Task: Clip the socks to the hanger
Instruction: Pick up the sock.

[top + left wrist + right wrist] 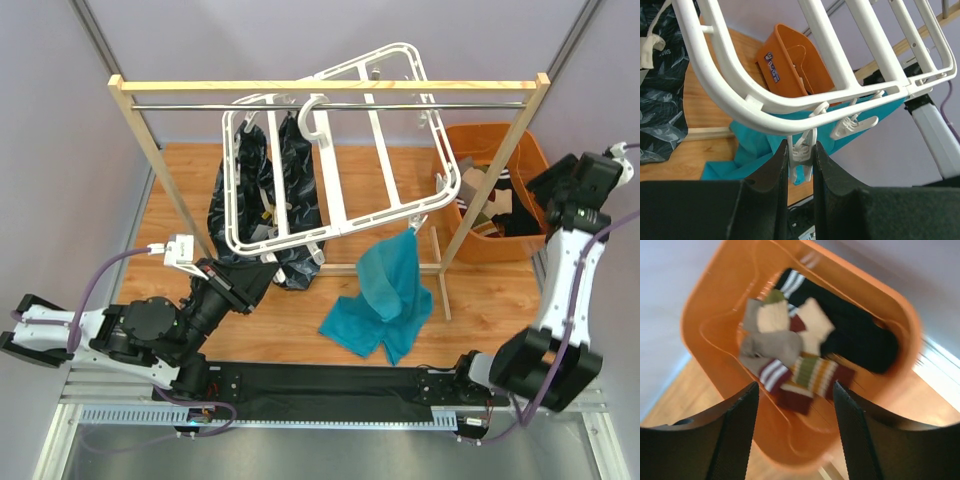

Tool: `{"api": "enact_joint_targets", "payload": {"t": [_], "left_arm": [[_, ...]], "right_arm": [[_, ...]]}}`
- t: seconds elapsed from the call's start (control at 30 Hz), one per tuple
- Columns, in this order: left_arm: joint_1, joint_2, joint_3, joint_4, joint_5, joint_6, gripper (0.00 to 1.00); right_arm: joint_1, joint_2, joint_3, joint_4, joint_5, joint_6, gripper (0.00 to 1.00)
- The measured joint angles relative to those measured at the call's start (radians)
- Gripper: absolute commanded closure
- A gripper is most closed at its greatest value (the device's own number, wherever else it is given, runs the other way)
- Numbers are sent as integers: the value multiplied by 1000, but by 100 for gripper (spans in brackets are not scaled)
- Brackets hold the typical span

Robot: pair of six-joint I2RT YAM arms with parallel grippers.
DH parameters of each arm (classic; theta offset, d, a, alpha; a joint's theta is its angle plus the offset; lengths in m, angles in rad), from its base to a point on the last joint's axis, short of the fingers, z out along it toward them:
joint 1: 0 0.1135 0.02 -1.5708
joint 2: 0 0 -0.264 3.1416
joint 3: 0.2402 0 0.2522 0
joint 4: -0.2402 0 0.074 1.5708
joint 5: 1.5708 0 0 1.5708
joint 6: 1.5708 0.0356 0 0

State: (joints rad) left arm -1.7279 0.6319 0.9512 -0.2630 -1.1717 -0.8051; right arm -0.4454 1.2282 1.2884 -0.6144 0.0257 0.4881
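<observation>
At the near left, the left tool (801, 145) is clenched on a white clip (802, 154) that dangles under the near rim of the hanger (765, 105). Its two fingers press the clip's sides, and the rim passes just above their tips. Just beyond, a teal cloth (385, 295) hangs from a neighbouring clip at the hanger's low corner, and its lower half is crumpled on the bench (490, 300). The cloth reaches the near edge.

The hanger is tilted and hooked over the metal rail (450, 105) of the wooden rack (330, 86). A dark patterned bag lies on the bench beneath its left side.

At the far right, the right tool (795, 385) is released, fingers spread wide. It hovers above the orange bin (705, 305) without touching the rim. The socks (790, 355) lie heaped inside, striped, beige, grey and black. The bin stands at the bench's right edge, just outside the rack's right post.
</observation>
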Motion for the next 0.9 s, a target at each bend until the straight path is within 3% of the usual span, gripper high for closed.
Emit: {"api": "enact_joint_targets", "payload": {"t": [0.17,0.3,0.6,0.7,0.8,0.9], "left_arm": [[1,-50,-69,46,-4,19,100],[1,-59,-82,106,-12,89,100],[1,-60,-61,10,-12,63,100],[1,-64,-28,-53,-15,40,100],[1,-72,-4,-103,-24,21,100],[1,-72,6,-138,-39,11,100]], "right_arm": [[2,328,114,166,-131,66,33],[32,544,204,167,-124,68,32],[138,808,488,170,-62,30,32],[167,903,599,163,-50,0,37],[188,1031,758,108,-15,-7,38],[196,1093,811,63,32,-8,39]]}}
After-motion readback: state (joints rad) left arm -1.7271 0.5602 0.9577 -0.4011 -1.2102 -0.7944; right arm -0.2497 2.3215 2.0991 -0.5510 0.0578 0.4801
